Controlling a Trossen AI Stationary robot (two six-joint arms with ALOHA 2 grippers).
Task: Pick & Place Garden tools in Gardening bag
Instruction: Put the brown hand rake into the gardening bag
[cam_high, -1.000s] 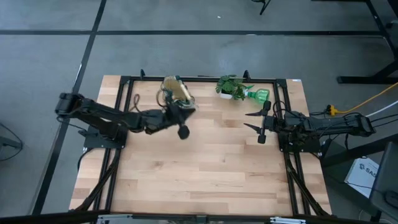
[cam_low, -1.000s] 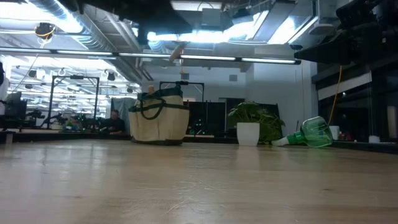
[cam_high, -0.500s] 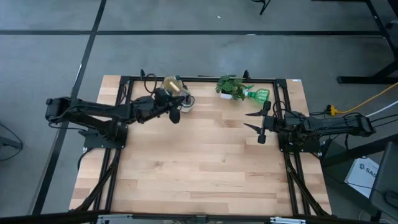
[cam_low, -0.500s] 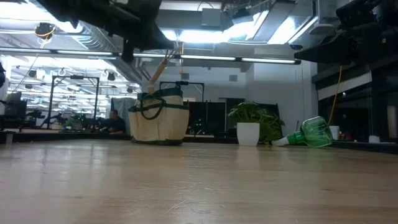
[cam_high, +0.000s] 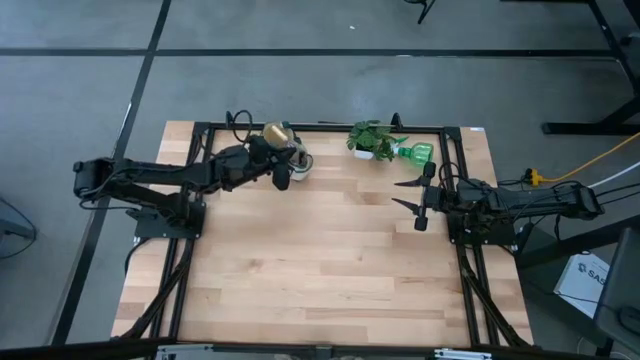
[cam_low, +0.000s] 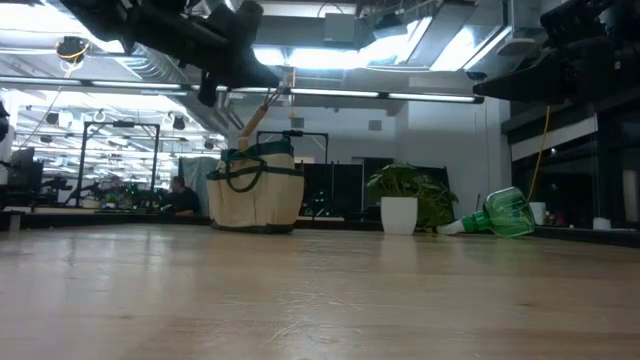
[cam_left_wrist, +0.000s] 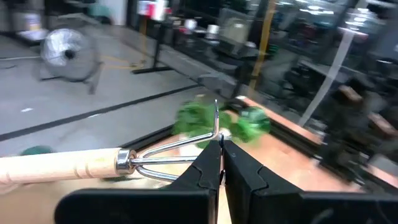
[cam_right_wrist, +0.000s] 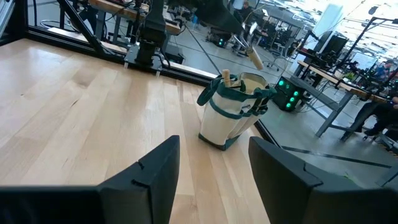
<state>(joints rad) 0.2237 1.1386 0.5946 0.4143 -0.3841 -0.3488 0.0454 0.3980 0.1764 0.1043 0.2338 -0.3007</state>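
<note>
Showing no legible writing: gardening bag

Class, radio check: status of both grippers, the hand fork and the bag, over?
Left gripper shut on fork, above bag. Right gripper open, waiting at table's right side. Green tool lying beside plant. Nothing blocking.

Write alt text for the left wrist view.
The left gripper, shut, grips the metal tines of a wooden-handled hand fork, whose handle sticks out sideways. Beyond it, blurred, are a leafy plant, a green plastic tool and the table edge.
</note>
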